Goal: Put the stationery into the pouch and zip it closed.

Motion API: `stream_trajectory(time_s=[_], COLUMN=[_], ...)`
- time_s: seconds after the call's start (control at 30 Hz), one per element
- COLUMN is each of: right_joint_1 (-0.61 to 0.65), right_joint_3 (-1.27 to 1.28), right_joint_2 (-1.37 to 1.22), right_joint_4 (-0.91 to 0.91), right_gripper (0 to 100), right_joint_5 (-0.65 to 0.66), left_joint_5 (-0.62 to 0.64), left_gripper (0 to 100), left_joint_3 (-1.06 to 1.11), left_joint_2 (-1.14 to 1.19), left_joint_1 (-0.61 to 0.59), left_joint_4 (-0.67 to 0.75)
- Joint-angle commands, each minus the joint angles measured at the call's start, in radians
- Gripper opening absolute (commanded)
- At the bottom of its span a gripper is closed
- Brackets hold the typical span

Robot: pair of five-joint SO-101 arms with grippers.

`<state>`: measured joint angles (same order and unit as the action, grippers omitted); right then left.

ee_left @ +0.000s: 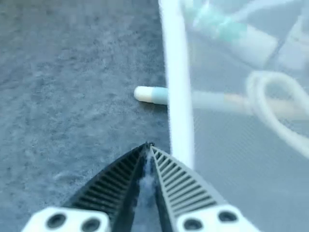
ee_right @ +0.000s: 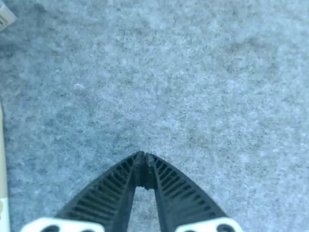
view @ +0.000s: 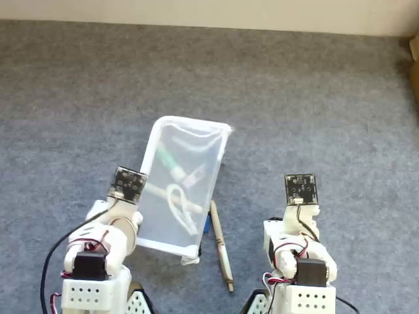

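A translucent pouch [view: 186, 163] lies on the grey carpet between the two arms. Through it show a green-and-white marker [view: 169, 162], a white looped cord [view: 180, 203] and a pale pen. In the left wrist view that pen's white cap [ee_left: 147, 94] pokes out past the pouch's white rim [ee_left: 176, 72]. My left gripper [ee_left: 147, 146] is shut and empty, its tips on the carpet just short of the rim. A beige pen [view: 220, 245] lies outside the pouch on its right. My right gripper [ee_right: 143, 157] is shut and empty over bare carpet, right of that beige pen [ee_right: 2, 145].
A small blue item [view: 207, 224] sits between the pouch's edge and the beige pen. Grey carpet [view: 314, 98] stretches far and right of the pouch. A pale wall strip [view: 196, 13] borders the far side. The end of a small white item shows in the right wrist view.
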<state>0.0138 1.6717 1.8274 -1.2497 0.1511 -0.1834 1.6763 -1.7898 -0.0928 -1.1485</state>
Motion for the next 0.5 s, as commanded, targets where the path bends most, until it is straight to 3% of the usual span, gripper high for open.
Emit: stream_trajectory(time_s=[0.0,0.2,0.37,0.47], right_joint_1=[-0.044,-0.093,-0.059,0.005], right_joint_3=[0.105,-0.018,-0.157,-0.262], right_joint_2=[0.008,0.008,0.008,-0.002], right_joint_4=[-0.005,0.065,0.122,0.114], right_gripper=[0.6,0.6,0.6,0.6], right_joint_5=[0.012,0.012,0.155,0.161], left_joint_5=[0.006,0.005,0.003,0.003], left_gripper=[1,1,1,1], left_joint_3=[0.016,0.019,0.016,0.016], left_joint_2=[-0.012,-0.012,-0.012,-0.012], left_joint_1=[-0.168,-0.315,-0.326,-0.332], left_joint_4=[0.126,0.150,0.121,0.121])
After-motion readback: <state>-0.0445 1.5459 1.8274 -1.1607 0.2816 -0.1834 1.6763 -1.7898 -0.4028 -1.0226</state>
